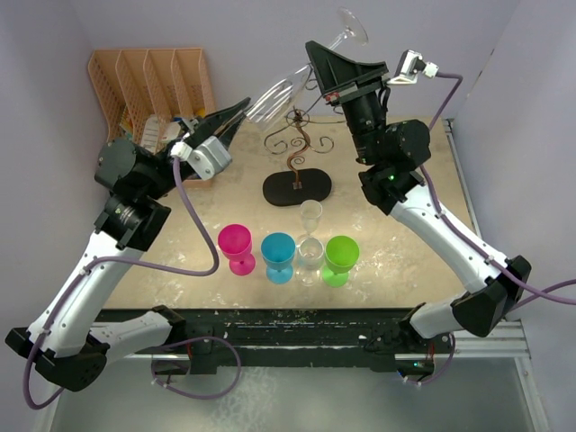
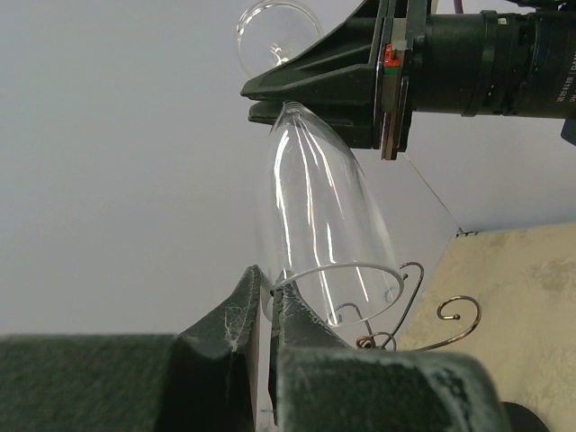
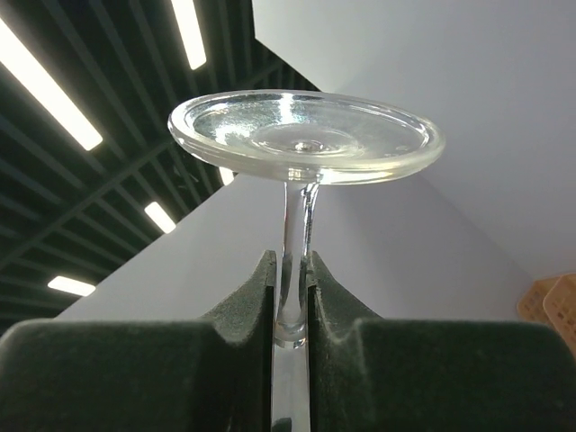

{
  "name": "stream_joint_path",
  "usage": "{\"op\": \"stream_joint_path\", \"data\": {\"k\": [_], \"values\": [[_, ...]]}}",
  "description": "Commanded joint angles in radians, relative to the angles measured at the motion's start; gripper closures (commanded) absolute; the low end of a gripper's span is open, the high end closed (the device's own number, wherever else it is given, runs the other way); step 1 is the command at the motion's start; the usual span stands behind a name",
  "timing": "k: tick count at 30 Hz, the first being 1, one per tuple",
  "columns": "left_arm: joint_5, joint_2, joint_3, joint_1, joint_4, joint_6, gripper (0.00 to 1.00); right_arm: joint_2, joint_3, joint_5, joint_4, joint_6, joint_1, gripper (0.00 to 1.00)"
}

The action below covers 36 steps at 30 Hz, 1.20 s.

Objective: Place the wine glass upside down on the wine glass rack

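Observation:
A clear wine glass [image 1: 286, 83] hangs tilted in the air above the wine glass rack [image 1: 298, 147], foot up toward the back right and bowl down to the left. My left gripper [image 1: 243, 105] is shut on the bowl's rim [image 2: 335, 267], which is pinched between its fingers [image 2: 270, 290]. My right gripper [image 1: 312, 52] is shut on the stem [image 3: 294, 225] right next to the bowl. The rack's dark wire scrolls [image 2: 454, 313] show under the bowl, and its black oval base [image 1: 297, 187] rests on the table.
A peach slotted organizer [image 1: 153, 79] stands at the back left. Near the front stand a pink goblet [image 1: 237, 247], a blue one [image 1: 278, 256], a green one [image 1: 341, 259] and two clear glasses [image 1: 310, 239]. Walls close in on the left, back and right.

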Motion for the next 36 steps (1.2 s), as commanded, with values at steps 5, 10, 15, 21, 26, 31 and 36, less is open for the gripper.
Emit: {"op": "stream_joint_path", "data": {"k": [5,10,15,21,26,31,36], "values": [[0.053,0.021,-0.022,-0.015,-0.046,0.001,1.0,0.038,0.045,-0.188,0.021,-0.075,0.017,0.82],[0.054,0.021,-0.024,-0.017,-0.048,0.002,1.0,0.038,0.04,-0.199,0.024,-0.086,0.019,1.0],[0.027,0.012,-0.034,-0.017,-0.093,-0.007,0.85,-0.026,0.051,-0.151,-0.109,-0.23,0.018,1.0],[-0.023,-0.036,-0.083,-0.017,-0.126,-0.02,0.22,-0.093,0.178,-0.078,-0.345,-0.593,0.016,1.0],[-0.042,-0.041,-0.05,-0.017,-0.277,-0.027,0.0,-0.085,0.359,0.042,-0.563,-0.888,0.014,1.0],[-0.128,-0.021,0.054,-0.017,-0.494,-0.063,0.0,-0.116,0.333,0.132,-0.571,-1.098,-0.068,1.0],[-0.297,0.02,0.221,-0.017,-0.708,-0.128,0.0,-0.142,0.256,-0.007,-0.573,-1.077,-0.32,1.0]]}}
